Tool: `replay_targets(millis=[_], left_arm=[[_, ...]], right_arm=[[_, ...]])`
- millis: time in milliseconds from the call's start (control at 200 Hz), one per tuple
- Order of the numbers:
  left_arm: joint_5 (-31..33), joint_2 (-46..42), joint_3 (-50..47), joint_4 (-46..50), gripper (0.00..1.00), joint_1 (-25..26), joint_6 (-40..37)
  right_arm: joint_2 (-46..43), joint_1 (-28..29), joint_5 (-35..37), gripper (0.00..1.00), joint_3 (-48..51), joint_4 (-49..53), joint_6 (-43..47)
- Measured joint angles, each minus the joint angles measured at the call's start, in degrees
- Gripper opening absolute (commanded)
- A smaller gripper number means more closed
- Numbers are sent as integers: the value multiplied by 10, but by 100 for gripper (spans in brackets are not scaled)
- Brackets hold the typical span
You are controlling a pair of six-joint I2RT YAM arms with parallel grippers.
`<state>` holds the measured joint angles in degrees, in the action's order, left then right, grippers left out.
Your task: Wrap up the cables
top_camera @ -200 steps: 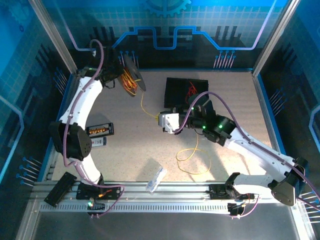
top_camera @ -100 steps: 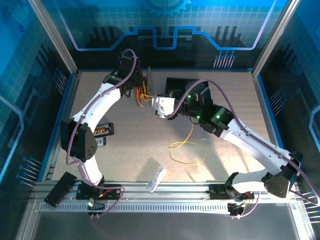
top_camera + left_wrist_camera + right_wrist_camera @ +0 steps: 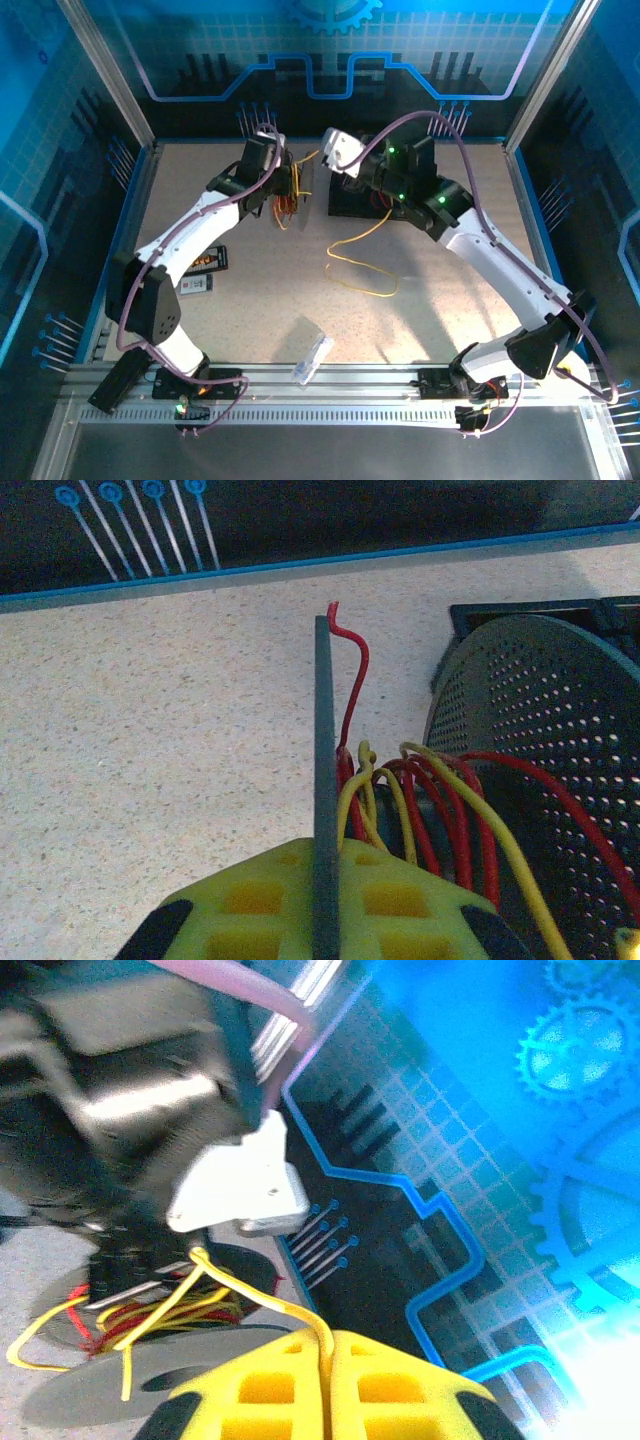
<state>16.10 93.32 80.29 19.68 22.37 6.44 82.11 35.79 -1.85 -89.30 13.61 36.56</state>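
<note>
Now both arms meet at the back centre; a sec ago they were a little further apart. L gripper (image 3: 322, 880) is clamped on one flange of the spool (image 3: 545, 760), which sits edge-on betw. its fingers. It has carried the spool in from a little further left.

The cables (image 3: 440, 810) on the hub are red and yellow turns, loose and uneven. A few loops bulge out and one red end pokes up past the flange rim.

R gripper (image 3: 327, 1355) is pinched tight on a yellow strand (image 3: 262, 1300), which runs from its fingers to the spool just beside it. This gripper has swung up from mid-surface to the back, just right of the spool.

The loose tail (image 3: 362, 278) got dragged along w/ it, so its loop now lies nearer the back of the surface (image 3: 450, 330). Judging by that, another turn is going on. A fair length is still unwound, so prob. midway at best.
</note>
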Motion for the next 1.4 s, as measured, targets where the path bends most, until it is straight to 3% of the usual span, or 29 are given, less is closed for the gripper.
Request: replay_targets(millis=[605,816,1101,1396], left_arm=[[-202,-92,-41,42,0,7,-70],[-308,-124,-34,45,0,-19,-51],[-448,-163,-38,-15,0,-150,83],[-511,-147,-77,-126,0,-215,313]], right_arm=[[121,-206,-94,0,-58,37,-123],[143,-231,-119,0,-39,37,-143],[142,-237,-167,0,70,-11,-167],[126,-217,-217,0,144,-98,-175]])
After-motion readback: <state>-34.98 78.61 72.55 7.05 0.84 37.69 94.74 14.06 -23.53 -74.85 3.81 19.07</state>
